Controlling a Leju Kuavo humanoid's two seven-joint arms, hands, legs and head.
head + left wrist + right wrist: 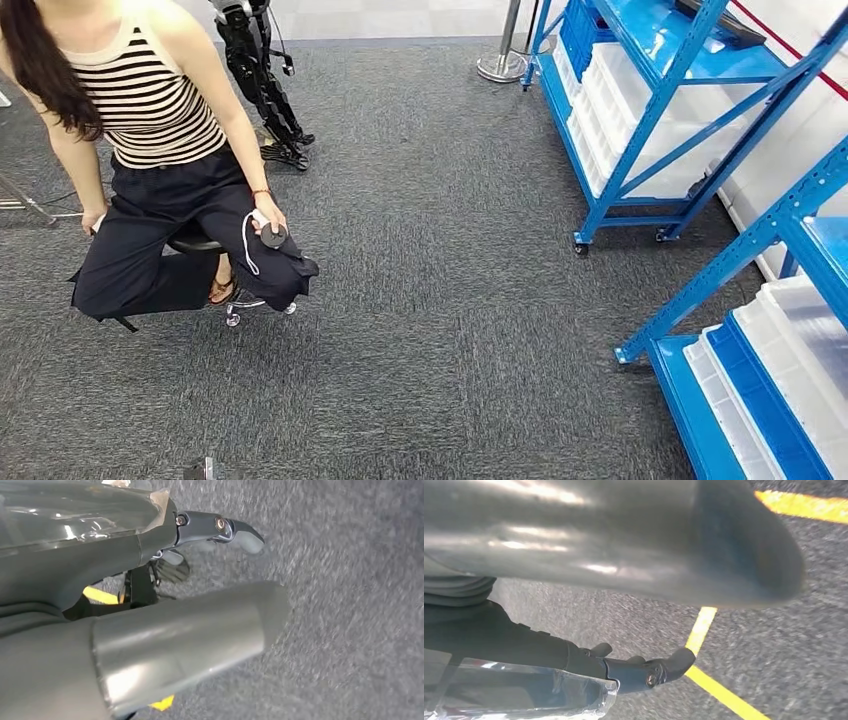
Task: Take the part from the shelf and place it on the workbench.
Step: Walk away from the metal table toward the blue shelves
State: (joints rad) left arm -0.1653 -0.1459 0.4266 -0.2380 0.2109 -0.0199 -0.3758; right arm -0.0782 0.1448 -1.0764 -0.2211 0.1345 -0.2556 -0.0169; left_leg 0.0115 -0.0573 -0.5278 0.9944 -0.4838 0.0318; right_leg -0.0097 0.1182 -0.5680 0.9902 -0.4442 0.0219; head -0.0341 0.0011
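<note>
Plainly, neither the left hand (220, 532) nor the right hand (644, 672) holds anything; each hangs over grey carpet, fingers loosely apart. I cannot pick out the part; presumably it sits among the white bins (640, 130) on the blue shelf (650, 110), along the carpet's right edge. Walking risks clipping the seated person (170, 190). Wrist views add yellow floor tape (724, 695).

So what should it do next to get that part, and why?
Probably turn right and step toward the blue shelf. Both the left hand and the right hand hang over grey carpet holding nothing, and the shelf with its white bins stands off to the right. No workbench is visible yet.
</note>
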